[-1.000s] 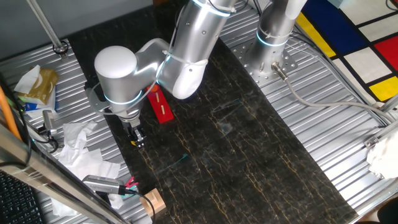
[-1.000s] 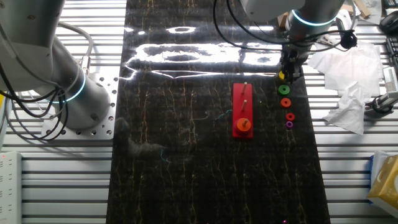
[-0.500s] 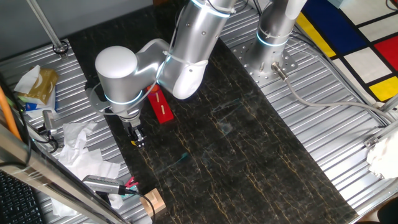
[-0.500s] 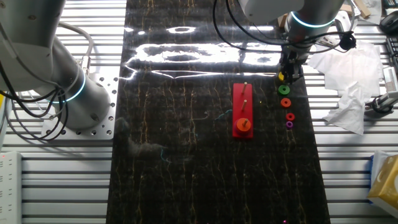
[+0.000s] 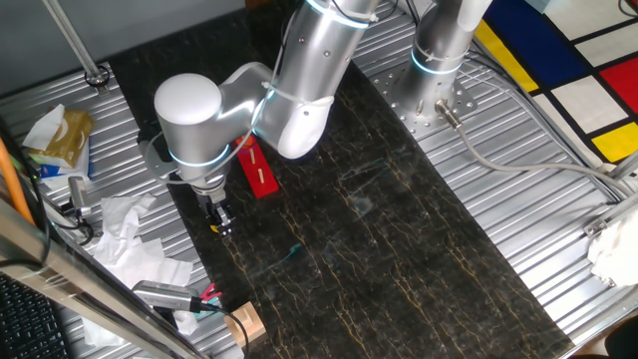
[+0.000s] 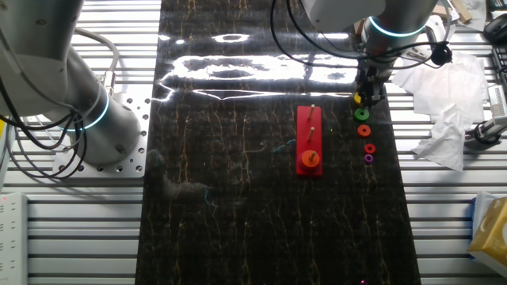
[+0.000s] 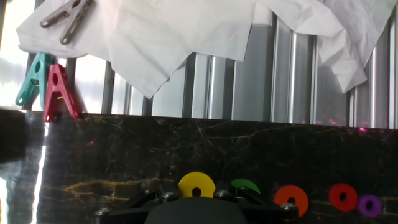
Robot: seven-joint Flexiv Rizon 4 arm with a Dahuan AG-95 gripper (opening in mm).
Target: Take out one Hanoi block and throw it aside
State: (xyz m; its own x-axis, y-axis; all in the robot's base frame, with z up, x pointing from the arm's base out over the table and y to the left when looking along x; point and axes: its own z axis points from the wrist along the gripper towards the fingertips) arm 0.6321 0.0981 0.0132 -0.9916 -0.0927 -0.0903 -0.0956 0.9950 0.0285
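Gripper low over the dark mat, at roughly 1 o'clock from the mat's middle in the other fixed view, near the mat's right edge. Fingers pointing straight down, tips right at the yellow Hanoi block; cannot tell whether clamped on it or merely around it, since the hand's own body hides the jaws in the hand view. Same gripper seen in one fixed view under the big silver arm, a speck of yellow at its tips.

Hanoi block bottom centre in the hand view, flat, centre hole visible, lower part hidden behind the black hand housing. First in a row of rings lying flat on the mat: green ring just beside it at 3 o'clock, then orange ring, red ring, small purple ring, each apart from the next. Same row in the other fixed view running toward 6 o'clock from the gripper: green ring, orange ring, red ring, purple ring.

Red peg base at 9 o'clock of the row, carrying one orange disc at its near end.

Beyond the mat, ribbed metal table, crumpled white paper, teal clothespin and red clothespin at 10 o'clock.
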